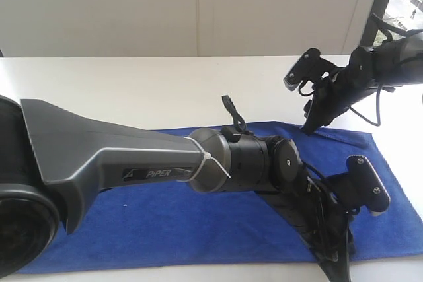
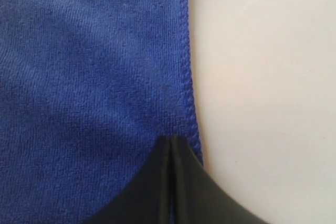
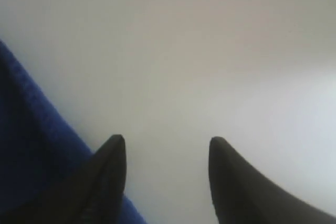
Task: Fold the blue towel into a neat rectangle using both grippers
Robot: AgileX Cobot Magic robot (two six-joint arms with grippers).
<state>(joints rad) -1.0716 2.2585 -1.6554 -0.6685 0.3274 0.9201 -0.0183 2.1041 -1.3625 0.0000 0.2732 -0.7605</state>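
Towel (image 1: 165,229), deep blue, spread flat on white bench (image 1: 132,84). Left gripper (image 2: 172,141) pressed closed, tips resting at the towel's stitched hem; whether any cloth is pinched between them cannot be told. Right gripper (image 3: 168,141) spread wide and empty at the towel's far edge, one finger over the cloth, the other over bare bench just beside it.
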